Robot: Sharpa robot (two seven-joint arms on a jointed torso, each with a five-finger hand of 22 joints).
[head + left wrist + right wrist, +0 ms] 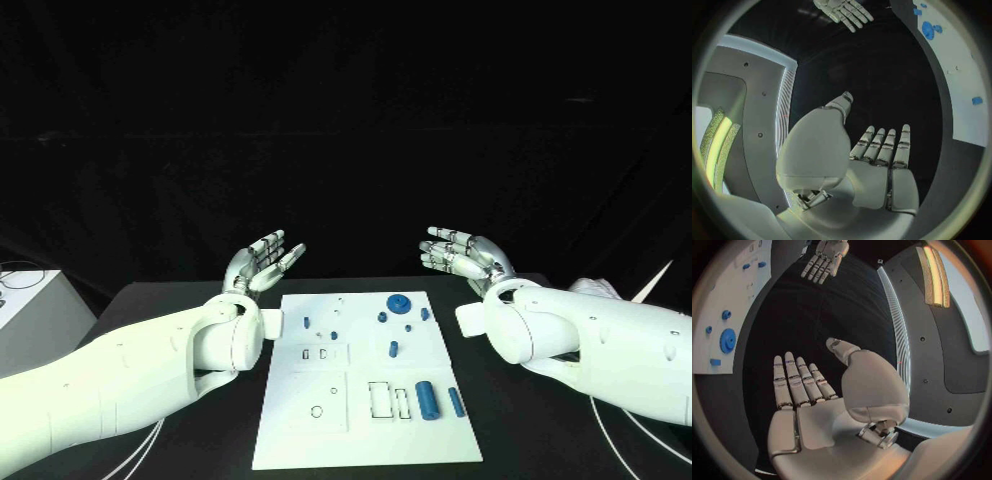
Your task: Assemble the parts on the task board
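The white task board (325, 440) lies in the middle of the black table, with several small blue parts on it. A large blue gear (397, 300) sits near its far edge, and a thick blue cylinder (427, 396) and a thinner blue rod (456, 402) lie near its right side. My left hand (264, 258) is raised beyond the board's far left corner, fingers apart, holding nothing. My right hand (464, 254) is raised beyond the far right corner, also spread and empty. The left wrist view shows my left hand (879, 150) flat and open; the right wrist view shows my right hand (804, 385) likewise.
A white box (29, 310) stands at the table's left edge. A white cable (635, 440) runs along the table by my right arm. The task board (961, 75) and the gear (727, 340) also appear in the wrist views.
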